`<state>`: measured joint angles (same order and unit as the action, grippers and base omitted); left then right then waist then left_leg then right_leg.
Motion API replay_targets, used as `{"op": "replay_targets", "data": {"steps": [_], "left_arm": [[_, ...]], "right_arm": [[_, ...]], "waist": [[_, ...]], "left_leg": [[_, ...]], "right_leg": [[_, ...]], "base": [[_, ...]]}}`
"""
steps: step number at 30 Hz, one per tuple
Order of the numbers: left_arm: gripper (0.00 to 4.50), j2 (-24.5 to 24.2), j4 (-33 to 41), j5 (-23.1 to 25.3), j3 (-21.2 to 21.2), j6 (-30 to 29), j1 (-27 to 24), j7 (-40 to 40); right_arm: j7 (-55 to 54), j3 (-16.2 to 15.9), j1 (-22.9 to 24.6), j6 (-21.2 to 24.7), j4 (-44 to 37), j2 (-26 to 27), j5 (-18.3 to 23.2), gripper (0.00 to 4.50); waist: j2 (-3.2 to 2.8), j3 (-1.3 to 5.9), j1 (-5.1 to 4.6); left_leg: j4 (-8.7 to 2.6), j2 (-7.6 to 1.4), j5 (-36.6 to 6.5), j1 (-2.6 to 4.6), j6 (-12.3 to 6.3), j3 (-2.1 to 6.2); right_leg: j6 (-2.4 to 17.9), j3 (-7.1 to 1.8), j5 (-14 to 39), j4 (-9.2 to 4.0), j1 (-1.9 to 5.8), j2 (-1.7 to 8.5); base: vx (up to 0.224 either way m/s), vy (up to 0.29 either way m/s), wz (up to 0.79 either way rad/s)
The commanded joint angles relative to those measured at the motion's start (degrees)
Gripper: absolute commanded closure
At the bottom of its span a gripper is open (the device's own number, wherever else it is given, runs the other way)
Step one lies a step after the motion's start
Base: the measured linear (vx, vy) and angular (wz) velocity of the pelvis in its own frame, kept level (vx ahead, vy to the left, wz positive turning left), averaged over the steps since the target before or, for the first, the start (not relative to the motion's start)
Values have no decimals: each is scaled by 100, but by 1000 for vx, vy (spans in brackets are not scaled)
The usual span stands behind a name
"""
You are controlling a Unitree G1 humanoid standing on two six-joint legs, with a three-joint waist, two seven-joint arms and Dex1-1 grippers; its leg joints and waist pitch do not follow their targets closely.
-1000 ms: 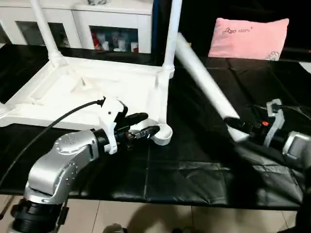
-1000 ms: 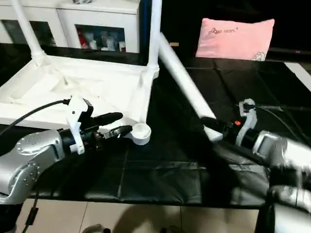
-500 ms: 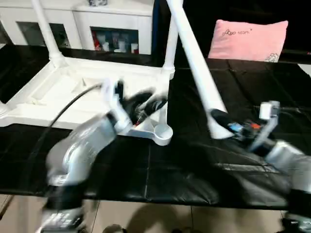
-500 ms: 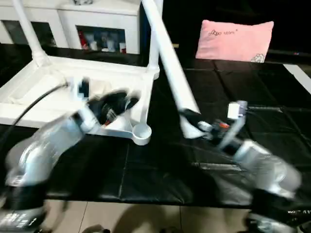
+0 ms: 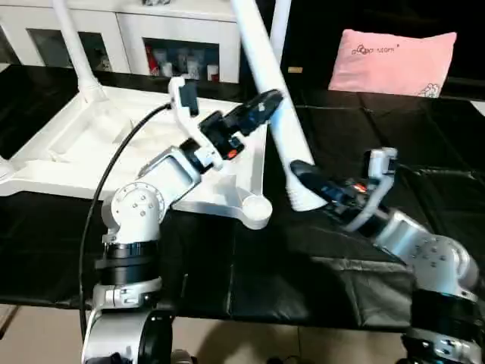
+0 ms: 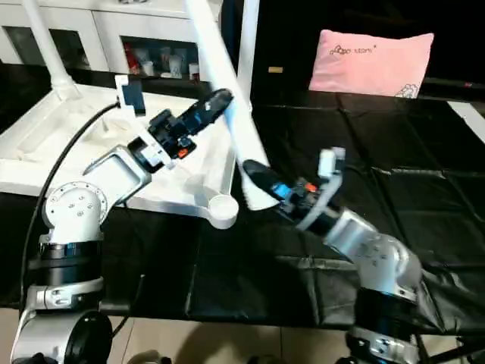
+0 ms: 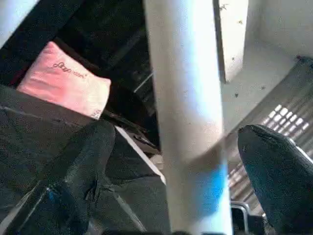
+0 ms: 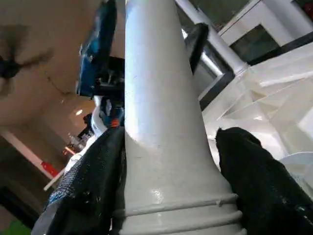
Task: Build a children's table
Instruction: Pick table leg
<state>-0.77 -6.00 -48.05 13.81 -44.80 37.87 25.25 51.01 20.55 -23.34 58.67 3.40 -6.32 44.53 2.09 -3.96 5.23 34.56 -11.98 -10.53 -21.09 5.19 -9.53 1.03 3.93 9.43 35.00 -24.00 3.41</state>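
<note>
The white tabletop [image 5: 91, 144] lies upside down on the black-covered table, on my left. Two white legs [image 5: 72, 42] [image 5: 279, 19] stand in its far corner sockets. The near right corner socket [image 5: 256, 209] is empty. A third leg [image 5: 265, 68] leans steeply up and to the left. Its thick end hangs just right of that socket, and my right gripper [image 5: 307, 182] is shut on it. My left gripper [image 5: 267, 100] is raised at the leg's middle. In the left wrist view its fingers [image 7: 88, 161] stand open on either side of the leg [image 7: 188, 107], with a gap on each side.
A pink pillow [image 5: 394, 62] lies at the back right of the table. Behind the tabletop stands a white glass-door cabinet [image 5: 136, 38]. The black cover [image 5: 318, 265] runs to the table's front edge, with tiled floor below.
My right gripper lifted the leg off the table and carried its thick end left toward the empty socket. My left gripper left that socket, rose to the leg's middle and opened wider.
</note>
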Motion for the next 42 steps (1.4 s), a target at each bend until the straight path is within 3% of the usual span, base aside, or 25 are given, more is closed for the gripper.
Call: {"op": "replay_targets", "data": {"steps": [1,2,4,5,7,12,21,31,34,36,39,42], "left_arm": [[0,78,-12,-228,66,-57,151,-76],[0,94,-5,-283,91,-55,166,-64],[0,141,0,-415,166,-59,190,-7],[27,149,0,-438,178,-59,192,6],[27,137,2,-458,158,-91,187,57],[76,121,71,-419,39,-159,144,125],[150,85,81,-497,-36,-247,154,151],[231,171,-64,-558,135,-312,354,-259],[248,198,-145,-459,167,-358,472,-602],[255,242,-217,-324,216,-294,563,-916],[256,345,-295,-119,305,-104,679,-1424],[259,298,-243,114,147,-41,678,-1440]], "right_arm": [[-54,-11,-136,5,-1,-33,158,178],[-52,-26,-155,7,17,-47,175,178],[-9,-92,-209,22,77,-98,212,178],[4,-104,-218,26,86,-106,215,178],[46,-196,-218,48,75,-142,190,178],[58,-369,-207,-10,57,-191,123,178],[-1,-659,-173,-209,52,-301,1,178],[-344,-1280,-239,-1012,16,-453,-840,178],[-556,-1850,-265,-1636,34,-601,-1582,178],[-703,-2034,-301,-1859,37,-597,-1845,181],[-910,-2191,-361,-2128,11,-529,-2082,196],[-1012,-2229,-405,-2269,13,-455,-2168,214]], "waist": [[142,479,16],[122,479,27],[167,460,12],[163,454,15],[170,454,21],[209,467,16],[199,466,22],[174,465,4],[163,466,2],[170,469,-5],[185,465,-10],[178,486,-12]], "left_leg": [[-353,-59,-249,1,-193,-46],[-354,-56,-261,5,-174,-42],[-362,-64,-361,14,-148,-48],[-362,-57,-396,10,-132,-49],[-370,-68,-445,23,-80,-44],[-371,-71,-397,18,-37,-34],[-365,-72,-418,23,-27,-36],[-361,-65,-454,22,30,-32],[-362,-72,-523,26,52,-28],[-361,-72,-493,22,56,-20],[-349,-52,-464,15,22,-27],[-344,-58,-314,17,-51,-27]], "right_leg": [[658,-230,1404,-413,395,370],[687,-229,1411,-399,398,377],[709,-230,1499,-424,388,378],[688,-230,1575,-433,388,381],[591,-235,1710,-449,385,387],[592,-243,1477,-420,398,379],[643,-245,1438,-415,405,380],[667,-245,1360,-411,402,364],[644,-245,1393,-411,403,365],[612,-248,1320,-397,409,361],[577,-252,1288,-402,415,354],[712,-257,951,-357,416,349]], "base": [[0,0,0],[0,0,0],[0,0,0],[0,0,0],[0,0,0],[0,0,0],[0,0,0],[0,0,0],[0,0,0],[0,0,0],[0,0,0],[0,0,0]]}}
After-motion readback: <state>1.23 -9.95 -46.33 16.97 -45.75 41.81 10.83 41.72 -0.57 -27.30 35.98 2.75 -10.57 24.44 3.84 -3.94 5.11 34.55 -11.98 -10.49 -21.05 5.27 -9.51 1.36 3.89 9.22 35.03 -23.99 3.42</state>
